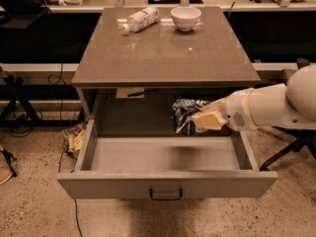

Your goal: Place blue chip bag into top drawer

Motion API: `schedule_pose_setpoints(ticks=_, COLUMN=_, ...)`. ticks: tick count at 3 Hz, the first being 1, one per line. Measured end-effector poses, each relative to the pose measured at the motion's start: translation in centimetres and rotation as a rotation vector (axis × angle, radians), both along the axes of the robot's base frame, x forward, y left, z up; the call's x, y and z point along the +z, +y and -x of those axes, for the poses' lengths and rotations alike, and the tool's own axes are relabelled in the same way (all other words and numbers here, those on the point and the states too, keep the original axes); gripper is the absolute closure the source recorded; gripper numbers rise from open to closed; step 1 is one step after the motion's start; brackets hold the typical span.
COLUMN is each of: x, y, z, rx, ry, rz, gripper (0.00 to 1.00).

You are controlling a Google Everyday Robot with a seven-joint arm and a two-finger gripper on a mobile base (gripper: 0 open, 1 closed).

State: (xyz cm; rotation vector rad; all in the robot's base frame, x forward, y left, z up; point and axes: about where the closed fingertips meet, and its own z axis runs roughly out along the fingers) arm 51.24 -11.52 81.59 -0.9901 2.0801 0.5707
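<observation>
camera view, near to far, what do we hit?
Handle → drawer → chip bag, gripped by the end effector over the drawer's back right → tabletop → bowl.

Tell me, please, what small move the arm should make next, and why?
Probably a short descent. The gripper, jaws shut on the blue chip bag, hangs above the right rear of the open top drawer, and the bag is not yet down on the drawer floor, so releasing now would drop it.
</observation>
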Motion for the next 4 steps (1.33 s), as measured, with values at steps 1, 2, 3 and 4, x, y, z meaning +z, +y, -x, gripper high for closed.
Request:
schedule_pose_setpoints(ticks=1, x=-3.1, y=0.5, z=-4.4, rx=-0.052, ry=-0.037, rz=0.024, gripper=1.00)
schedule_pose_setpoints(ticks=2, x=-5.9, y=3.0, z=-7.7, rx=-0.048, ry=-0.042, rz=0.024, gripper=0.82)
schedule_pose_setpoints(ticks=3, x=-8.1, y=4.7, z=-9.2, rx=-0.046, ry=-0.025, rz=0.021, gripper=0.58)
schedule_pose_setpoints(ticks=4, x=-9.2, y=4.9, z=-9.2, rx=-0.069, ry=-0.009, rz=0.017, gripper=0.34)
